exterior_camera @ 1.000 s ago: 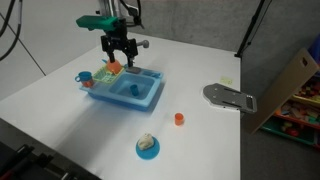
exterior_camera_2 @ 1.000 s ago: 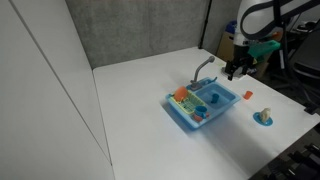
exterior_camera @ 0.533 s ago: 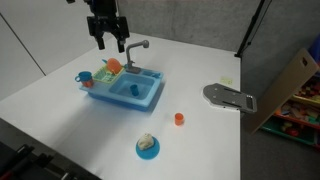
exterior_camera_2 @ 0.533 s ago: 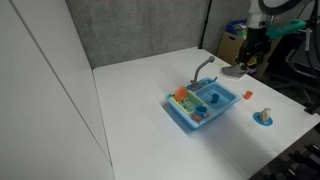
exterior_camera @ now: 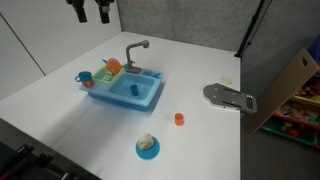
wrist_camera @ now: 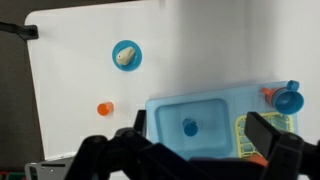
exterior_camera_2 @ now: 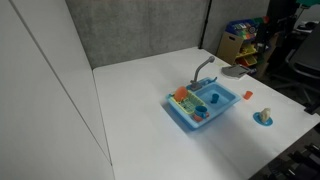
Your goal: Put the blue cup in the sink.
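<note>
The blue cup stands inside the basin of the light-blue toy sink, free of the gripper. It also shows in the basin in an exterior view and in the wrist view. The sink has a grey faucet and a side rack with green and orange dishes. My gripper is open and empty, high above the table at the frame's top edge. In the wrist view its fingers frame the sink far below.
A small orange cup and a blue plate with pale food sit on the white table in front of the sink. A blue mug stands beside the rack. A grey flat object and a cardboard box are off to one side.
The gripper has risen from already high above the table to the top of the frame, open. The blue cup stays in the basin.
</note>
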### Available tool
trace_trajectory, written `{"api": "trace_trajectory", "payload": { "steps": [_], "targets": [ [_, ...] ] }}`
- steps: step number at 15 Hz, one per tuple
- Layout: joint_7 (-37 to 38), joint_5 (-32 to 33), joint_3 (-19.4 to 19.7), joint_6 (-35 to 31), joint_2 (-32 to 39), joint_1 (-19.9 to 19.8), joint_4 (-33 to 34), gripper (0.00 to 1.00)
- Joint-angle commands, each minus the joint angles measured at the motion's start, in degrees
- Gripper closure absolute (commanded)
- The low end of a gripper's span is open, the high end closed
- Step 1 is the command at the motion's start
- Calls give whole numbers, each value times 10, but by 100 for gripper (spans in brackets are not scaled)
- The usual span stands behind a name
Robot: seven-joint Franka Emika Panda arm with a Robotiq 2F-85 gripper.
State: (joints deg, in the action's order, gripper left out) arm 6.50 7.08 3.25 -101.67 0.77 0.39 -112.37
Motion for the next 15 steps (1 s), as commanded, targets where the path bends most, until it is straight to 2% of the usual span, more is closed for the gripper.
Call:
{"api": "trace_trajectory", "payload": {
  "steps": [1, 5, 9, 15],
  "targets": [
    [-20, -4, -8, 9, -57, -6, -17, 0],
    [-58, -24, -5, 4, -100, -8, -24, 0],
    [-103, -76, 4, 27, -115, -12, -14, 0],
    [-114, -93, 12, 45, -125, -22, -13, 0]
  ]
}}
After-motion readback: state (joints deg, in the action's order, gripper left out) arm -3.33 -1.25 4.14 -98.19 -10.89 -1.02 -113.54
